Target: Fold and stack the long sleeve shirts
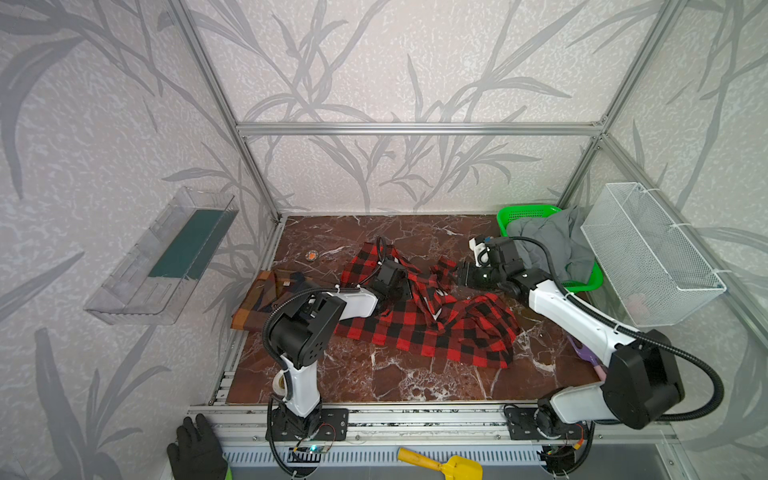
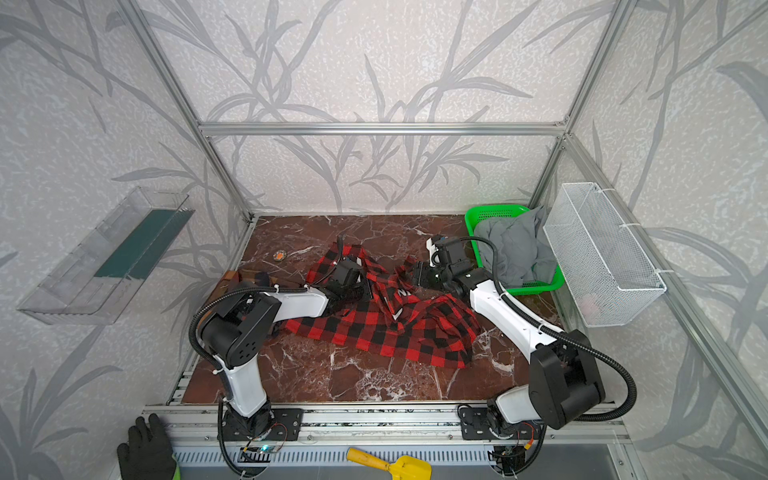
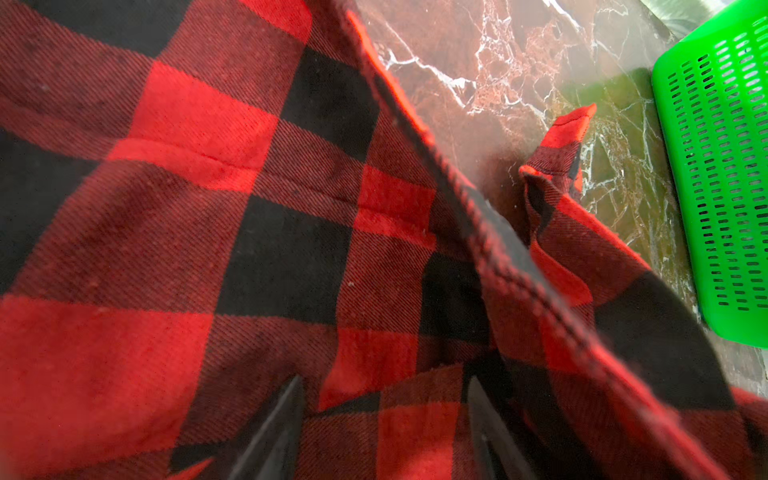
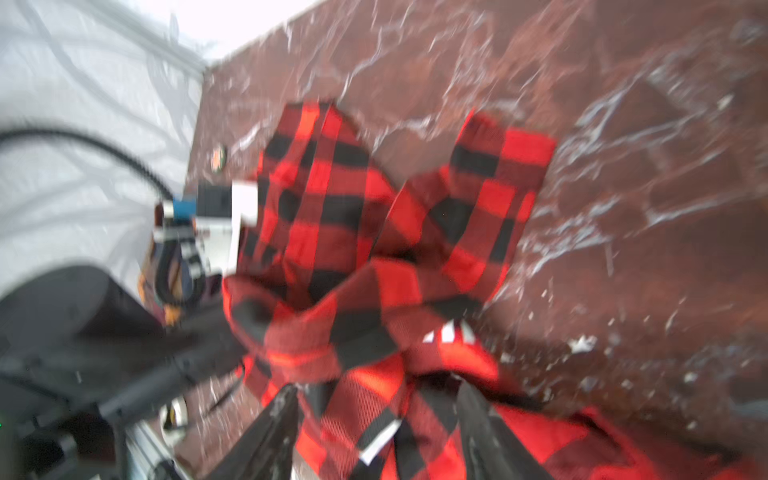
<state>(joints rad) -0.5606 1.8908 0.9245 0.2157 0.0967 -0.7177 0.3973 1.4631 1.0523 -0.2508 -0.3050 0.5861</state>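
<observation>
Leaf-patterned walls and an aluminium frame close in a marble-patterned bench (image 1: 415, 374).

In both top views the red-and-black shirt (image 1: 436, 328) lies crumpled across the middle of the bench, unfolded, its hem toward the near edge. The brown plaid shirt (image 1: 257, 299) lies flat against the left edge, seemingly folded and partly hidden by the left arm. The left gripper (image 1: 397, 286) sits low on the red shirt's far left part. The right gripper (image 1: 459, 273) reaches in from the right at a raised bunch of cloth. A green basket (image 1: 509, 216) of grey cloth (image 1: 552, 245) fills the far right corner.

The left wrist view shows that gripper's fingers (image 3: 270, 432) apart, with loose check cloth between them and nothing pinched.

The right wrist view is blurred. Its fingers (image 4: 270, 432) also stand apart, over a ridge of cloth, and I cannot tell if any is caught.

The shirt looks light, limp and non-slip, so it will likely sag from any single hold. Shoulder seams, cuffs or hem corners seem the best places to grasp, one per gripper.

Bare bench lies along the near edge and the far side. The basket crowds the right.
</observation>
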